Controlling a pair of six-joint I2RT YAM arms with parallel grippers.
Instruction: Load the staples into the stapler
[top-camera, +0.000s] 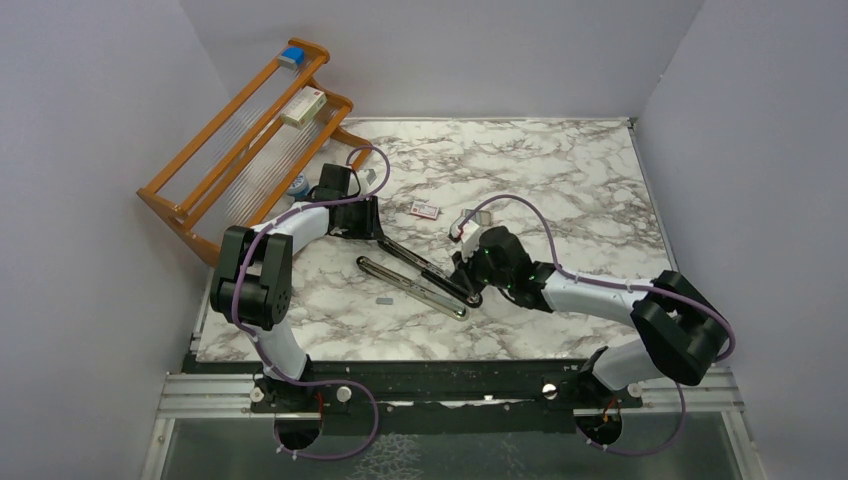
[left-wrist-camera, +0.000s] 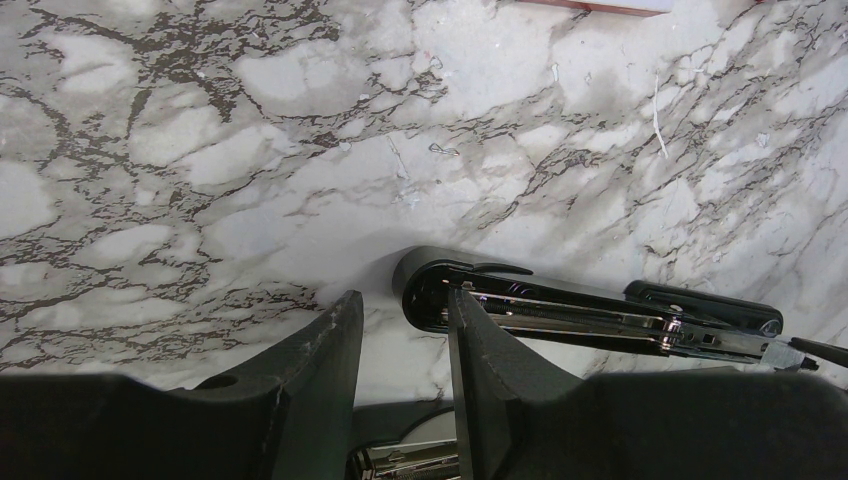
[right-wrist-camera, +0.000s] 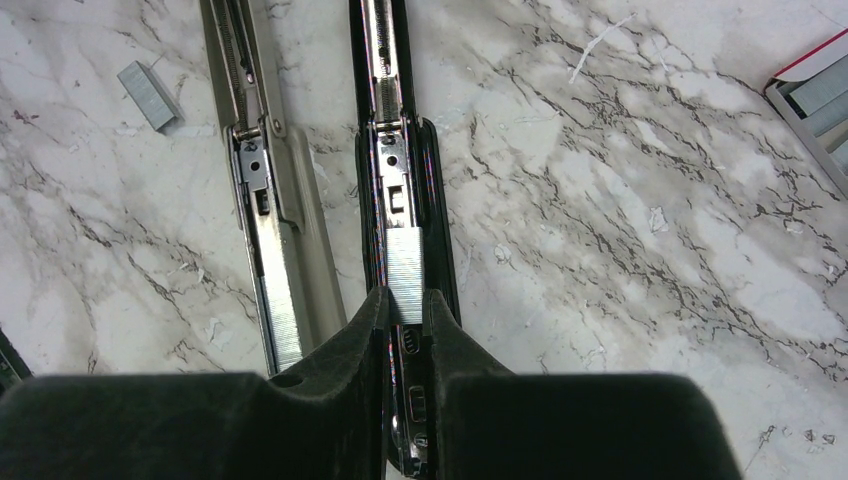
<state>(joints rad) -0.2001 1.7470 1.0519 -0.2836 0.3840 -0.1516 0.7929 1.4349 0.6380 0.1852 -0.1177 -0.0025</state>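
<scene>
The black stapler (right-wrist-camera: 392, 170) is lying open on the marble table (top-camera: 560, 180), with its shiny rail facing up. It is lying between the two arms.

The right gripper (right-wrist-camera: 405, 305) is pinching a strip of staples (right-wrist-camera: 405, 265) between its jaws. The strip is sitting right over the stapler's rail, at the end of the stapler nearest the right arm. I cannot tell if the strip is touching the rail.

The left gripper (left-wrist-camera: 402, 300) is hanging at the other end of the stapler. Its jaws are spread apart, and bare table is showing between them. The round end of the stapler is lying just in front of one finger (left-wrist-camera: 480, 365). I cannot tell if that finger is touching it.

A light grey tool (right-wrist-camera: 285, 240) is lying just beside the stapler, on the side nearer the arm bases. A loose little strip (right-wrist-camera: 148, 82) is lying near the grey tool, on the side away from the stapler. A small red and white packet (top-camera: 425, 209) is lying near the stapler, on the side away from the arm bases. A wooden rack (top-camera: 230, 150) is standing well apart from the stapler, behind the left arm.
</scene>
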